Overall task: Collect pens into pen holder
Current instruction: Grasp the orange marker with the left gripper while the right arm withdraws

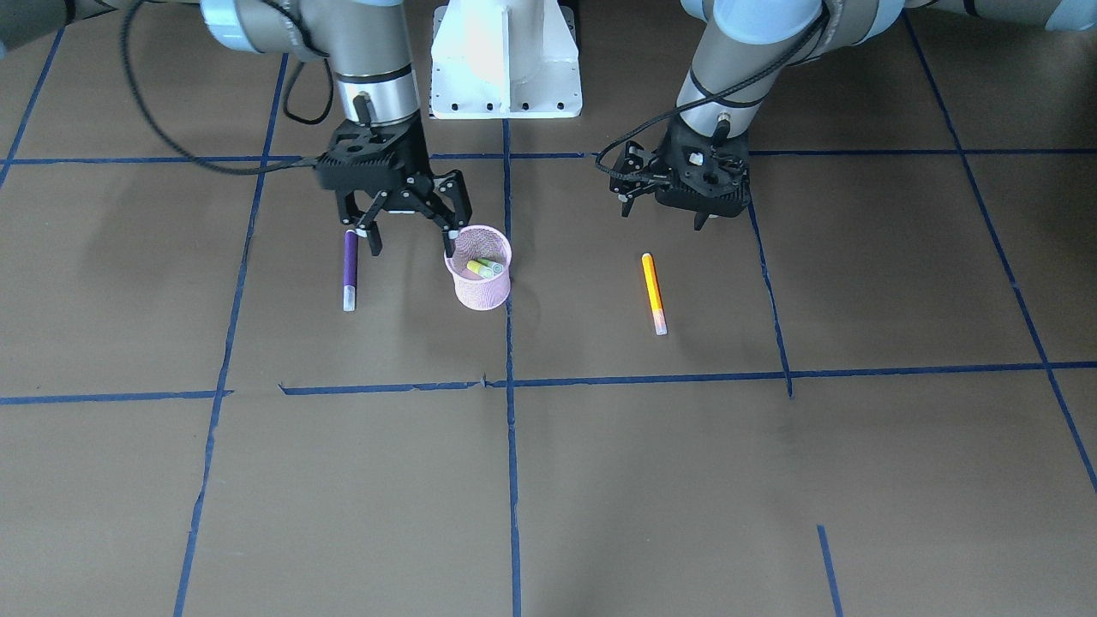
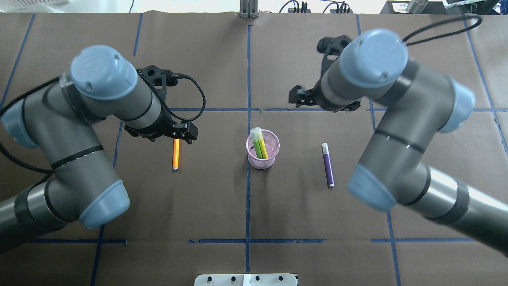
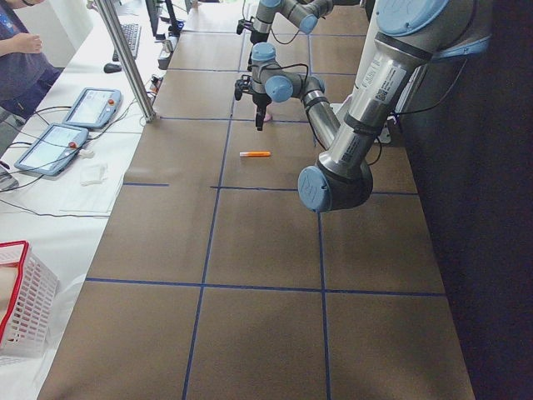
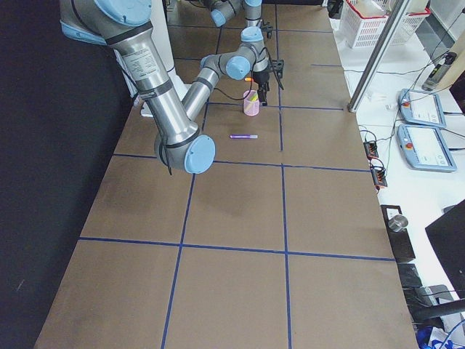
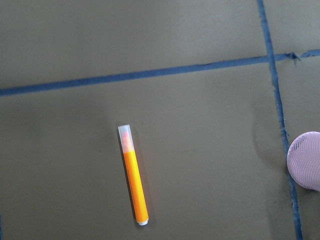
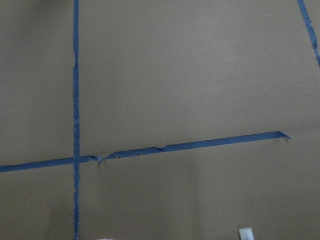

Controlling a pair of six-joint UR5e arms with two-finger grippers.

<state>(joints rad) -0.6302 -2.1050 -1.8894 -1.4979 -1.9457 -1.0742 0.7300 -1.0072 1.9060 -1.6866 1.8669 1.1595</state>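
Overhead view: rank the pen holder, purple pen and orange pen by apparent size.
1. pen holder
2. purple pen
3. orange pen, but its far end is hidden, so the two pens may match.

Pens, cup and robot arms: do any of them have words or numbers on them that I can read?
No text here can be read.
Sticker on the left arm: dark print, too small and blurred to read.
Screens of the two tablets: too small to read.
Orange pen, purple pen, pen holder: no writing shows.
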